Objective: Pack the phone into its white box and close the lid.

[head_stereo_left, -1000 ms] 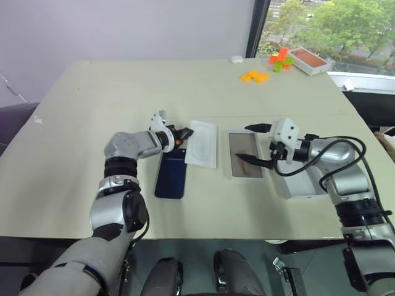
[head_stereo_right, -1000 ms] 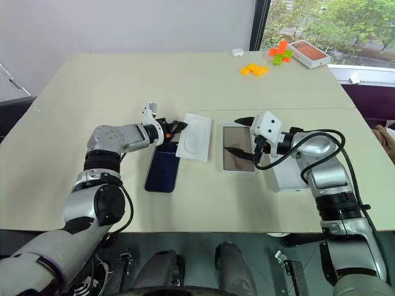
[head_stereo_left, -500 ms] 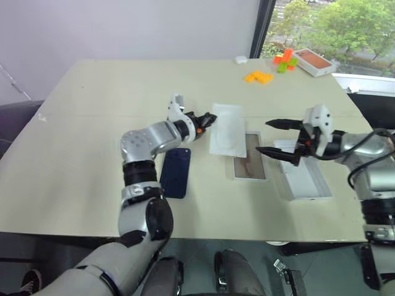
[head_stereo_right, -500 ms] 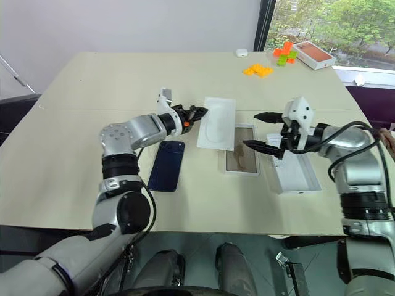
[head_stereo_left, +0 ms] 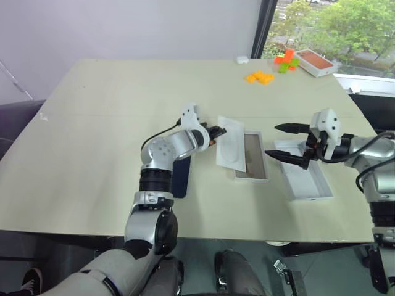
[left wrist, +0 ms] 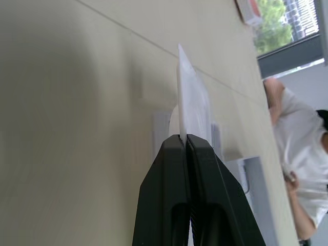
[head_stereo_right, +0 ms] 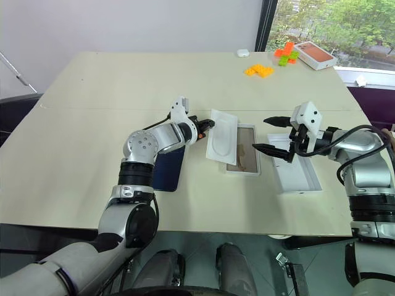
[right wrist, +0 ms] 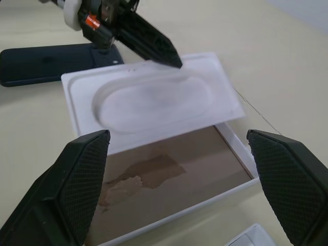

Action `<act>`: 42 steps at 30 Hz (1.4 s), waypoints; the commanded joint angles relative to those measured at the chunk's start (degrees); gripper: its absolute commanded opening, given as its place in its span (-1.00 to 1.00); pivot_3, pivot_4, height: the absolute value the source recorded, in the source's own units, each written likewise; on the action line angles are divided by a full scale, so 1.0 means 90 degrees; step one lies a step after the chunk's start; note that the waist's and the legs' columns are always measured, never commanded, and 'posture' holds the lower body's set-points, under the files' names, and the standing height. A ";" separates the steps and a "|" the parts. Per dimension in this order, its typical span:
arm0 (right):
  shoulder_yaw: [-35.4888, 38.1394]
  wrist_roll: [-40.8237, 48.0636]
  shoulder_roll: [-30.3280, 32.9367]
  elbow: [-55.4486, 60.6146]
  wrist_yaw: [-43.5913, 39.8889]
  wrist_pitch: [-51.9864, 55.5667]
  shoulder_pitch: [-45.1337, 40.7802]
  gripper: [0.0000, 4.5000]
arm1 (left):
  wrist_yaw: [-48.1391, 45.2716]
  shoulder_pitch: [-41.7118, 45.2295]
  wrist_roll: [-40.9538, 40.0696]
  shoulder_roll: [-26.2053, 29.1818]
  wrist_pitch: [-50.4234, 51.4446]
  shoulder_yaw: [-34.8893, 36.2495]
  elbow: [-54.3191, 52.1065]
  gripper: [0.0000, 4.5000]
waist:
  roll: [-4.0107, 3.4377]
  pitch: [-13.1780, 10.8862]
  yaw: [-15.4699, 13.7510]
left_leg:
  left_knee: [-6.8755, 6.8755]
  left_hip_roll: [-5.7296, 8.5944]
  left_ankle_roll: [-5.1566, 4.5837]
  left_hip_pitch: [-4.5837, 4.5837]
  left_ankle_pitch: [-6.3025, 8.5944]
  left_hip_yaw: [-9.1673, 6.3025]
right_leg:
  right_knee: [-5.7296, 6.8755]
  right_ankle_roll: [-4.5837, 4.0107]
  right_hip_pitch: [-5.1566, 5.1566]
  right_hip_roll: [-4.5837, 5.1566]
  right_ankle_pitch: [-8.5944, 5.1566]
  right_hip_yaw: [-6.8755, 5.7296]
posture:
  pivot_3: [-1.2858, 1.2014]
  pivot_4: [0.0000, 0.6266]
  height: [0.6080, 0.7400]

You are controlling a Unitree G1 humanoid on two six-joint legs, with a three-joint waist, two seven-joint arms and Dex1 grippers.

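Note:
The white box [head_stereo_left: 252, 165] lies open at mid-table, its brown floor showing. A thin white insert [head_stereo_left: 231, 143] hangs tilted over the box's left side, with my left gripper [head_stereo_left: 216, 132] shut on its edge; the left wrist view shows the fingers [left wrist: 174, 169] pinching the insert [left wrist: 192, 97]. The dark blue phone [head_stereo_right: 165, 171] lies flat left of the box, partly under my left arm. The lid [head_stereo_left: 305, 179] lies inside-up to the right of the box. My right gripper [head_stereo_left: 272, 140] hovers open and holding nothing between the box and the lid.
Orange and green blocks [head_stereo_left: 259, 77], a white box with an orange-red top [head_stereo_left: 311, 61] and a small white case [head_stereo_left: 241, 60] sit at the far right of the table. A person in a white shirt [left wrist: 294, 148] is beyond the table's right side.
My left gripper has lifted the insert off the table and carried it right, over the box. My right gripper has drawn back right from above the box toward the lid.

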State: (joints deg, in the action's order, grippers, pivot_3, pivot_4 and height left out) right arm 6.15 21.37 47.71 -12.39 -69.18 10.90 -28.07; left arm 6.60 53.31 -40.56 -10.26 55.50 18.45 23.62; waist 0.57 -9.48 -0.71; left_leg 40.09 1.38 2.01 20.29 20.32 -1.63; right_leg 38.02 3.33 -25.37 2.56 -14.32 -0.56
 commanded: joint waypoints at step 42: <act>-0.2503 -0.1271 -0.1388 0.2763 0.0669 0.0627 0.0757 -0.99 | -0.0706 -0.0190 -0.1012 0.1901 -0.0043 0.0936 -0.1144 -1.00 | 0.0015 -0.0009 0.0027 | 0.0002 -0.0002 0.0003 0.0002 -0.0002 -0.0014 | -0.0001 0.0000 0.0000 -0.0001 0.0000 -0.0007 | 0.03 -0.52 1.00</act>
State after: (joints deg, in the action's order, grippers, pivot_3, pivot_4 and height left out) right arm -16.28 9.65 35.42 10.00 -64.00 16.09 -21.50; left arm 1.03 50.07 -48.80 6.41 56.26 26.55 14.18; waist 0.71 -9.56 -0.46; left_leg 40.11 1.36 2.04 20.31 20.31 -1.75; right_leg 38.00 3.33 -25.37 2.56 -14.31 -0.62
